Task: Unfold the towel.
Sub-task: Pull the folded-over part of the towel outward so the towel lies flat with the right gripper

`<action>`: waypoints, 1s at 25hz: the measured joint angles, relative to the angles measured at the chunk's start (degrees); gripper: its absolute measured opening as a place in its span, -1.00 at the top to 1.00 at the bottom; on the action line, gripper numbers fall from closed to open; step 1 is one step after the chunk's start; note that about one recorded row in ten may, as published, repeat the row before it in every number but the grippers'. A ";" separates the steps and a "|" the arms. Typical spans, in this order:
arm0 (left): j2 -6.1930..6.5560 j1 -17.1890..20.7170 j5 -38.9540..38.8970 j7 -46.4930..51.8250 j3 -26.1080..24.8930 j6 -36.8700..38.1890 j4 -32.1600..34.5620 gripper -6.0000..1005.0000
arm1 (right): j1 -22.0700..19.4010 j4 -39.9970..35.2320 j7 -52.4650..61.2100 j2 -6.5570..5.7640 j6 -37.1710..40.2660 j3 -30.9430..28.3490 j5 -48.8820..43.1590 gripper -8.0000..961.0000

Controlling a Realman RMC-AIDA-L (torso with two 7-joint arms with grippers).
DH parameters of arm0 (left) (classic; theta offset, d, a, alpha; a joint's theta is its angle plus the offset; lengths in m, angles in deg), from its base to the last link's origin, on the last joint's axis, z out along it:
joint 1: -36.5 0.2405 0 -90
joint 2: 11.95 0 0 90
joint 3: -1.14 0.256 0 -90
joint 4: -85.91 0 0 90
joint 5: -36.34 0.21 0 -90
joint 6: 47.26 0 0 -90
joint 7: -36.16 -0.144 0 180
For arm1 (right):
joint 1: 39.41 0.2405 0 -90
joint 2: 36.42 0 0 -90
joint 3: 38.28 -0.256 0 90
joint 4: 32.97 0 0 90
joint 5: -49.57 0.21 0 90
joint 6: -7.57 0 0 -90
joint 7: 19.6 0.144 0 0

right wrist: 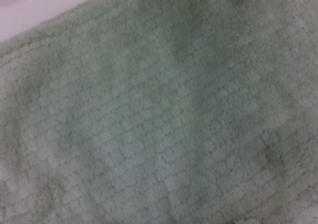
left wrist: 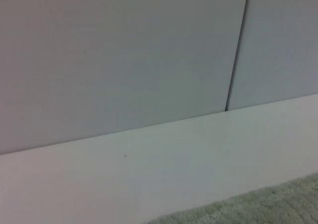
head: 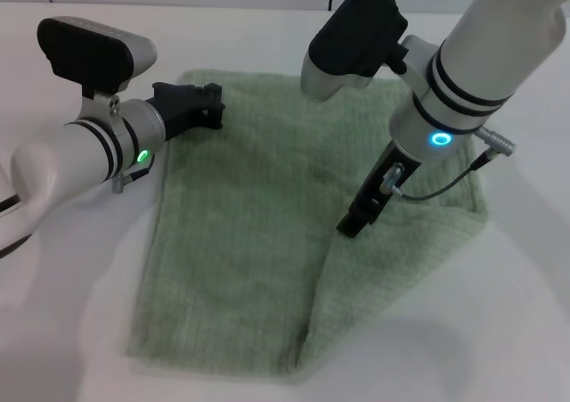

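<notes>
The pale sage-green towel (head: 240, 233) lies on the white table (head: 71, 286), with its right part folded over along a slanted edge. My right gripper (head: 350, 226) points down at the top of that fold. It is part open at the towel's upper layer, which rises in a tent toward it. The right wrist view is filled by the towel (right wrist: 159, 114). My left gripper (head: 214, 106) lies low at the towel's far left corner. The left wrist view shows only a strip of towel (left wrist: 258, 209).
A pale wall with a vertical seam (left wrist: 237, 45) stands behind the table's far edge. Bare white table surrounds the towel on all sides. The right arm's grey cable (head: 445, 184) hangs over the towel's right side.
</notes>
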 joint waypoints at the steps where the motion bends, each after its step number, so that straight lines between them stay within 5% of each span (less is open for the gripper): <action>1: 0.00 0.01 -0.02 0.00 0.00 0.00 0.01 0.99 | 0.06 0.21 -0.04 0.00 0.05 -0.01 0.08 -0.29; 13: 0.00 0.10 -0.15 0.00 0.00 0.11 0.07 0.99 | 1.14 1.43 0.08 0.03 -0.08 0.58 0.00 -0.18; 25: 0.12 0.11 -0.01 0.00 0.00 0.27 0.07 0.99 | 1.62 1.57 0.32 0.02 -0.38 0.69 -0.38 0.71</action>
